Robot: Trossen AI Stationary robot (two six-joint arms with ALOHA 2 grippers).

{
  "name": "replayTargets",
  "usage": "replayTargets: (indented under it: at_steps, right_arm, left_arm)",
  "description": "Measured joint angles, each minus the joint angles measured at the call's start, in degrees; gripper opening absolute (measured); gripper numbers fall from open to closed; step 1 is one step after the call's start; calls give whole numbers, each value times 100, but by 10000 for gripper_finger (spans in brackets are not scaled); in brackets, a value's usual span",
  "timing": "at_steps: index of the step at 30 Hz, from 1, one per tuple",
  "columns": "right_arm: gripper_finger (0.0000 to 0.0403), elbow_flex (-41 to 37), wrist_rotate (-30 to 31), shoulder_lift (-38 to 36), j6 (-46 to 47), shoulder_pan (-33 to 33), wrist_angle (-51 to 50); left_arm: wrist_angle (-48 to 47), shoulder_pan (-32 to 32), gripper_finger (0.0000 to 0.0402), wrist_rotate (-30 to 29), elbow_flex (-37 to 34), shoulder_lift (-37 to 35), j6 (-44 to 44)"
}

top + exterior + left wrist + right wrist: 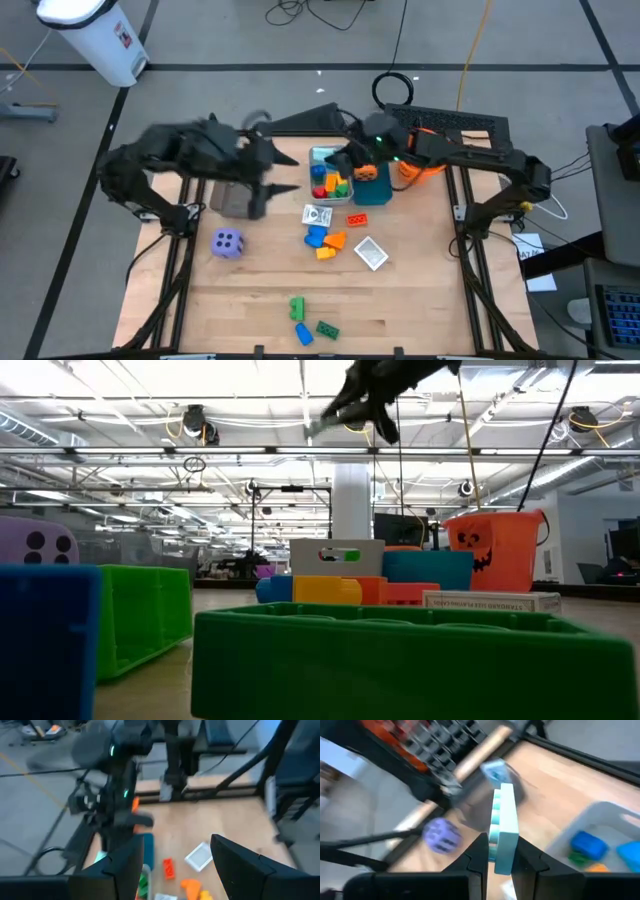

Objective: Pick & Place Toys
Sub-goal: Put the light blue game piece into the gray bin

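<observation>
Left gripper [285, 172]: over the table's left half, beside the grey bin [233, 198]; in its wrist view the two fingers [125, 865] stand wide apart with nothing between them.
Right gripper [340, 158]: over the far end of the white tray [322, 154]; its fingers are narrowed on a pale blue brick [502, 827], held on edge between them.
Purple die [227, 242]: one, alone on the left of the table, black dots showing.
Tray contents: several bricks piled together, blue, green, yellow, orange and red [333, 184]; exact count unclear.
Teal bin [371, 186]: one, touching the tray's right side, with an orange piece on its far end.
Packets: two; one [318, 215] just in front of the tray, one [371, 252] further right and nearer the front edge.
Red brick [357, 219]: one, loose, in front of the teal bin.
Centre cluster [325, 241]: blue, orange and yellow bricks touching, about four.
Front bricks [303, 320]: three near the front edge, two green and one blue.
Bucket [422, 162]: one, orange, at the far right of the table, partly under the right arm.
</observation>
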Motion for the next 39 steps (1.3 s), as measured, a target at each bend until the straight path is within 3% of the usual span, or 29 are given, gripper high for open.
replayTargets:
  at_steps: [6, 17, 30, 39]
  right_arm:
    - [45, 239, -2, 732, -534, -237, -550]
    - [45, 233, 27, 1889, -955, -244, -1264]
    - [65, 228, 348, 2116, -988, -279, -1383]
    - [104, 228, 343, 2120, -974, -343, -1378]
  left_arm:
    - [283, 410, 239, 587, 0, -459, -353]
    - [201, 380, 239, 915, -556, -762, -460]
    - [331, 159, 239, 1592, -1702, -737, -478]
    - [407, 80, 239, 1923, -1801, -746, -484]
